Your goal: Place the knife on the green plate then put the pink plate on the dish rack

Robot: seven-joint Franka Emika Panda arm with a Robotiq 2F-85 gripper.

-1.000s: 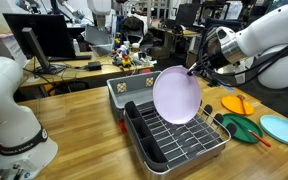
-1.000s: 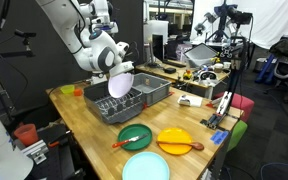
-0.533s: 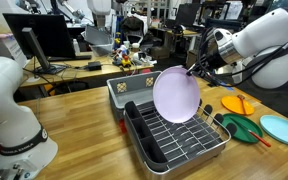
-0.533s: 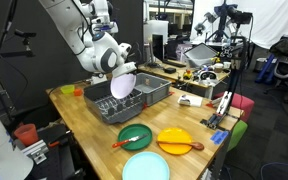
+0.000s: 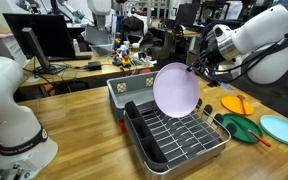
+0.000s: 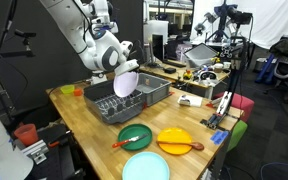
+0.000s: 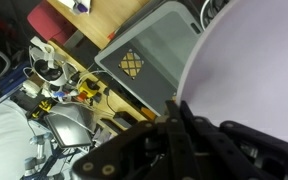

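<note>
jaws clamped on the upper rim of the pink plate (image 5: pixel 175 92), with the gripper (image 5: pixel 195 69) on the side away from the black slotted holder (image 5: pixel 136 122). the plate hangs upright, below the fingers and toward the holder, its lower edge just above the wire bed of the dish rack (image 5: pixel 189 140). knife (image 6: pixel 122 142) already lies across the green plate (image 6: pixel 144 130), so i judge only the lowering into the rack is left; can't tell if the plate's face lines up with the slots.
</note>
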